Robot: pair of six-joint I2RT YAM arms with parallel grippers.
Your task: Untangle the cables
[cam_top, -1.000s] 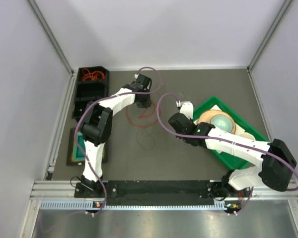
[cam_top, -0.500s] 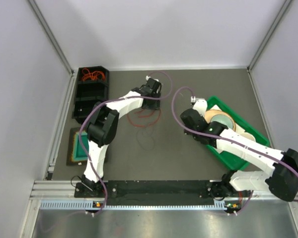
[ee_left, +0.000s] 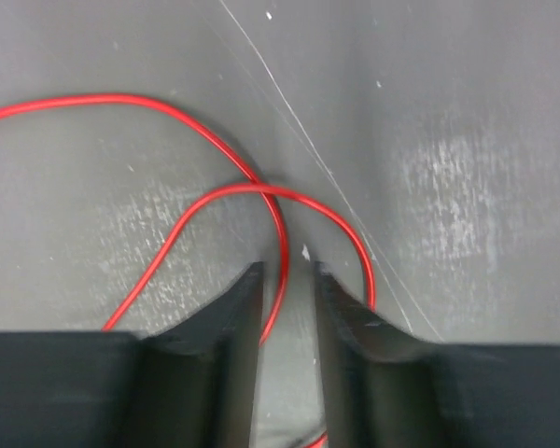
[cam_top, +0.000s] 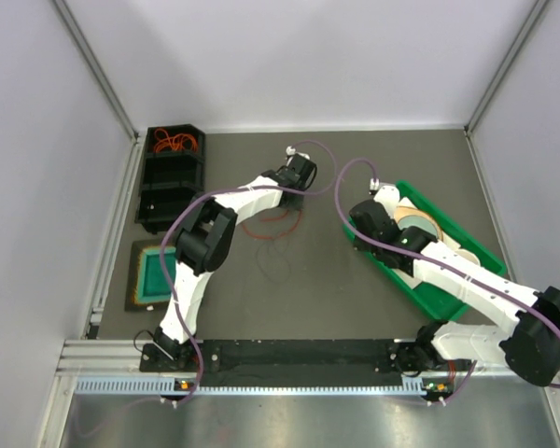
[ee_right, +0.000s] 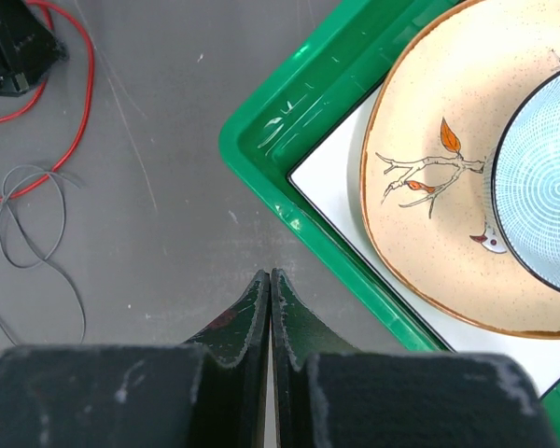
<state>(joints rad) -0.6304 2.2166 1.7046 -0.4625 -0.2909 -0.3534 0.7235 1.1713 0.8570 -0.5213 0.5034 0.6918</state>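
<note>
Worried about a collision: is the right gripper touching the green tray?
Apart. The right wrist view shows a strip of bare table between the shut right gripper and the green tray rim.

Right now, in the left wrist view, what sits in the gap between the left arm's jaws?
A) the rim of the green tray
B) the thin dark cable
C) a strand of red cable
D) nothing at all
C: a strand of the red cable runs down into the narrow gap between the left jaws, which stand slightly apart on either side of it.
</note>
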